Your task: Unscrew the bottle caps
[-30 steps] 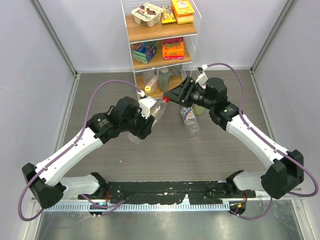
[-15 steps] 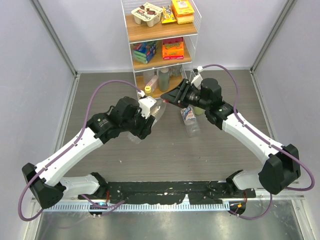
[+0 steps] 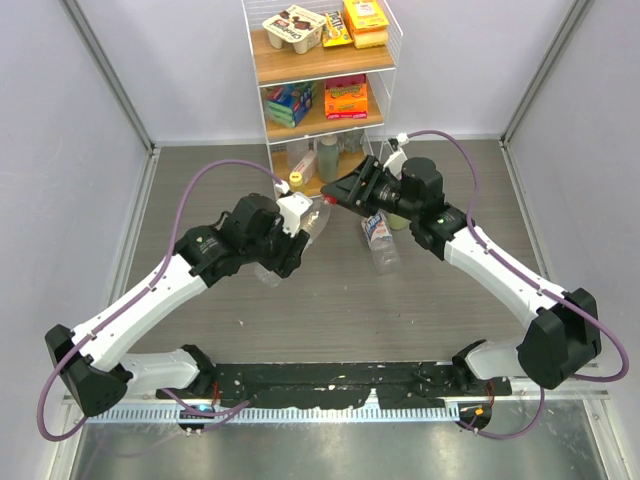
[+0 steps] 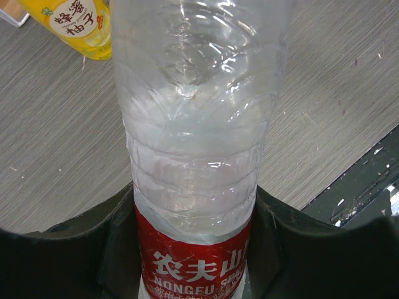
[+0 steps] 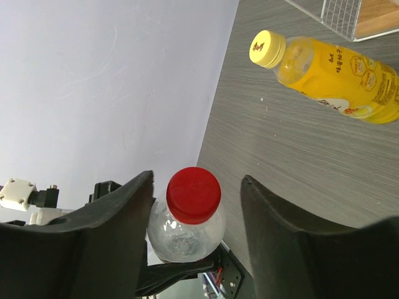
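- Gripping the red-label bottle [image 4: 199, 124] above the tabletop [image 4: 336, 93], the left end effector [image 4: 194, 249] is clenched; both bottle ends are cropped there.
- Right end effector [image 5: 198, 184] stands released around the red cap [image 5: 193, 194], not touching.

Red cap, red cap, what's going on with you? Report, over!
Left gripper shut on red-label bottle. Right gripper open, straddling red cap, gaps both sides. Cap on. Yellow juice bottle lies apart, not in the way.
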Robot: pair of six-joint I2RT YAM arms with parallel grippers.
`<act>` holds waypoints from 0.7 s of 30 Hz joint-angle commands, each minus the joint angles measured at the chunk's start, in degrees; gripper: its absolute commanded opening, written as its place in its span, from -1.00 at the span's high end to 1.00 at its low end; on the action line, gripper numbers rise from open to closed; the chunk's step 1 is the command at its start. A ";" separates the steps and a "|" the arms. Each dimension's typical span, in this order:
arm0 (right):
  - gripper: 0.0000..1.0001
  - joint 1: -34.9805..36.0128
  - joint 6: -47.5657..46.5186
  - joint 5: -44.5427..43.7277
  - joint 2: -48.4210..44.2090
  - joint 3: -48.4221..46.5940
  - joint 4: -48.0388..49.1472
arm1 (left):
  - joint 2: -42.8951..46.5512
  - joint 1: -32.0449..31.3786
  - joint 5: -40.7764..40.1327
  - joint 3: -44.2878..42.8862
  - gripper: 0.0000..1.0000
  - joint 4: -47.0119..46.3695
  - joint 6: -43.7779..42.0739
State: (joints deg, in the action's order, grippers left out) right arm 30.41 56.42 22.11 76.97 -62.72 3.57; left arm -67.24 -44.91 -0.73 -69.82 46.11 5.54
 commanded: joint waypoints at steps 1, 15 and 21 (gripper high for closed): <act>-0.18 0.35 0.88 -0.75 -1.47 0.14 3.37 | -0.17 -0.18 -0.85 -0.05 0.58 -1.37 -0.18; 0.69 0.52 0.97 0.22 -0.51 -0.03 4.34 | -0.17 -0.36 -1.11 -0.05 0.59 -1.20 -0.27; 0.97 0.52 -0.87 0.92 -0.77 -0.91 4.16 | -0.35 -0.36 -1.03 -0.84 0.60 -1.11 0.26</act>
State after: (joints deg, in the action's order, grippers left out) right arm 30.52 57.19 22.02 76.99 -62.02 4.73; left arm -67.70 -44.99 -1.32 -69.80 46.13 5.56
